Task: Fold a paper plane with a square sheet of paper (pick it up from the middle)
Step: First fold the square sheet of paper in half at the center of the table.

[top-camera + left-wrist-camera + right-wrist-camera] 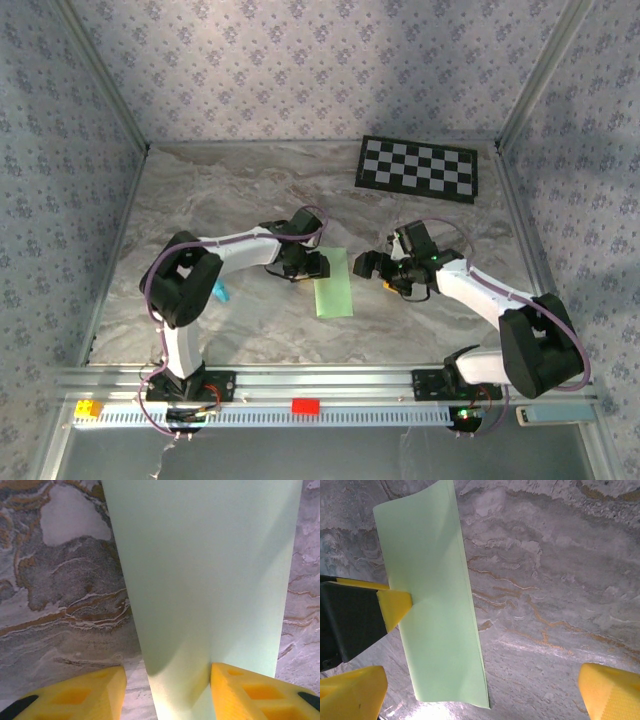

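Near the middle of the grey-and-tan marbled tabletop (200, 210), between the two arms, the thin pale mint-green sheet of paper (333, 284) is seen lying as a long narrow rectangle. Two layers are shown along the long edge nearer the right gripper (480, 700), so it is judged to be folded once in half already. The left gripper (306, 264) is set over the opposite long edge with its jaws partly apart and nothing clamped. In the left wrist view one yellow fingertip (260, 695) is laid on the paper, while the other is seen over bare table with a gap left to the paper's edge. The right gripper is held spread wide just beside the sheet and is closed on nothing. The paper can be expected to be very light, limp and easily creased, and to slide on the smooth surface unless it is pinned. Soft shading along its length suggests that it is bowed up a little, not pressed flat. Hold would best be taken with a light pinch at an edge or at a lifted ridge in the middle, since a flat sheet offers the fingers nothing to close on — and a hard squeeze or drag could leave an unwanted wrinkle. The black-and-white checkerboard (418, 168) and the small cyan-blue stick (220, 292) are both well apart from it.
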Robot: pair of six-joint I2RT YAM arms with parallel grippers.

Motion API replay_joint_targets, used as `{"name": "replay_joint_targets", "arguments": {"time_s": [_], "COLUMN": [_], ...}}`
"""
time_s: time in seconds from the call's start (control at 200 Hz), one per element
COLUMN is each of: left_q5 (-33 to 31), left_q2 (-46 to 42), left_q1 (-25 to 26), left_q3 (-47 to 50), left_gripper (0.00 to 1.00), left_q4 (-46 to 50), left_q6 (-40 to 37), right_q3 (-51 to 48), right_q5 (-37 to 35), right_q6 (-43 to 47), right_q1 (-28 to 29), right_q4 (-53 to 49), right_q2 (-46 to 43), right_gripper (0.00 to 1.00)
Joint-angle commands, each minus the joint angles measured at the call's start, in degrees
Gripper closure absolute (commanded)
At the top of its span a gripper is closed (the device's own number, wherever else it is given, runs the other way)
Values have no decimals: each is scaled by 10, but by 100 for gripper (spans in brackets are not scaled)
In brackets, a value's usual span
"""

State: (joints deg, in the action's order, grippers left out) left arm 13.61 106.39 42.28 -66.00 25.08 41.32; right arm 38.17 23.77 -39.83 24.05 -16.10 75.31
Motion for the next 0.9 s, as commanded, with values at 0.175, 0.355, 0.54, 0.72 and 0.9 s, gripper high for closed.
{"name": "replay_joint_targets", "arguments": {"time_s": [0.175,0.355,0.54,0.72,0.9], "left_q5": [-31,-34,-38,-41,-43], "left_q2": [36,42,51,58,67], "left_q1": [10,11,16,19,20], "left_q3": [-17,-20,-27,-32,-37], "left_gripper": [49,49,49,49,49], "left_q4": [25,27,36,36,43], "left_q6": [-9,-8,-16,-19,-25], "right_q3": [13,13,13,11,6], "right_q5": [-14,-16,-16,-16,-19], "right_q6": [-8,-8,-7,-6,-5], "right_q1": [4,6,6,7,8], "right_q4": [-18,-21,-20,-19,-19], "right_q2": [3,1,4,5,4], "right_gripper": [0,0,0,0,0]}}
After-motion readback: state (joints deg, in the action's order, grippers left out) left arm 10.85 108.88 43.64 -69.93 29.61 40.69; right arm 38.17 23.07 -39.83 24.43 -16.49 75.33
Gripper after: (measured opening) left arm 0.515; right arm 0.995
